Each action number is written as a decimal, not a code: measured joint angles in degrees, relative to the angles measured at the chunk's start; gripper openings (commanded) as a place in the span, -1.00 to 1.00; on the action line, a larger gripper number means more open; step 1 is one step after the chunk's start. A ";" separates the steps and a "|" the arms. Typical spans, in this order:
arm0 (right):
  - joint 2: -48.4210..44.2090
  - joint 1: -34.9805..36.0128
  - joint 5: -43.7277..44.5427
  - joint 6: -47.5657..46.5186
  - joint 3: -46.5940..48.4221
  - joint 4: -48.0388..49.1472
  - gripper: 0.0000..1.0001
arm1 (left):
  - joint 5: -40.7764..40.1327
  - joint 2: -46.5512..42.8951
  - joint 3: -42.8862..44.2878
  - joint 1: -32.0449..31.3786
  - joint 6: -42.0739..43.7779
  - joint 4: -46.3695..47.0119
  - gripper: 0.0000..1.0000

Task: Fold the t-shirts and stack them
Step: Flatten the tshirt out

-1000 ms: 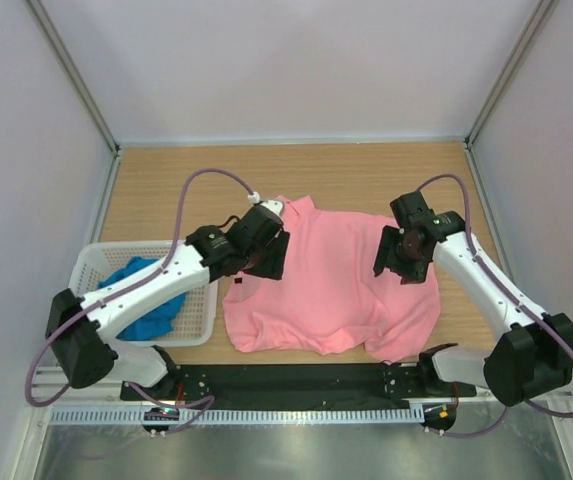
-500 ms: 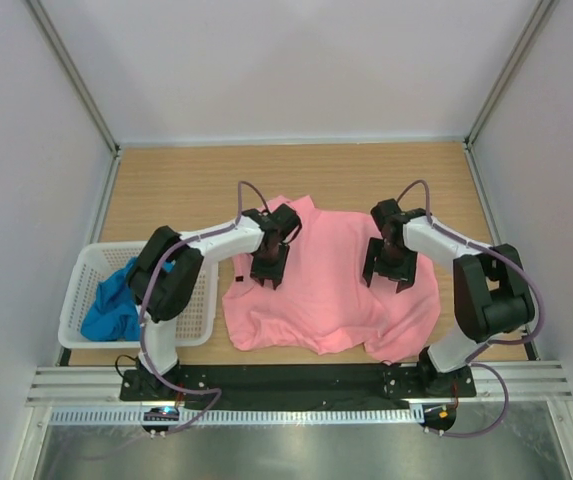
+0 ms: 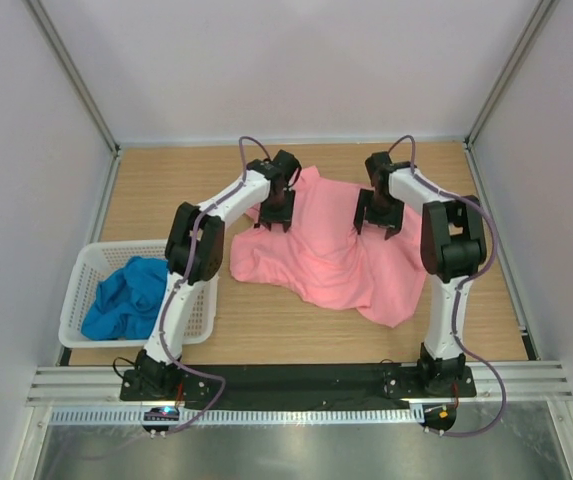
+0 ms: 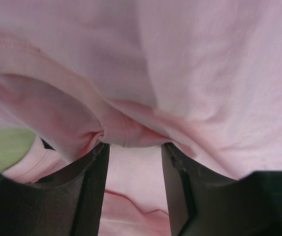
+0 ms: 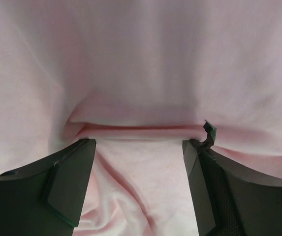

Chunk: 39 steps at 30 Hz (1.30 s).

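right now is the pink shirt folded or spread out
Not folded: the salmon pink t-shirt lies loosely spread and rumpled on the table, with an uneven outline, creases and a bunched far edge.

left pincer (image 4: pixel 133 145) | grip on pink t-shirt (image 4: pixel 180 59) unclear | its edges cropped

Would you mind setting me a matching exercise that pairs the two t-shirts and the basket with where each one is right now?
Things:
1. pink t-shirt
2. blue t-shirt
3. white basket

Places:
A. bunched up inside the white basket
B. standing on the left side of the table
C. lying rumpled across the middle of the table

Pairs: 1-C, 2-A, 3-B.
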 measured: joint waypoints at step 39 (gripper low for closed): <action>-41.35 -16.13 -10.78 12.90 -49.35 5.55 0.22 | 5.29 -14.86 -22.25 2.67 0.17 4.28 -0.97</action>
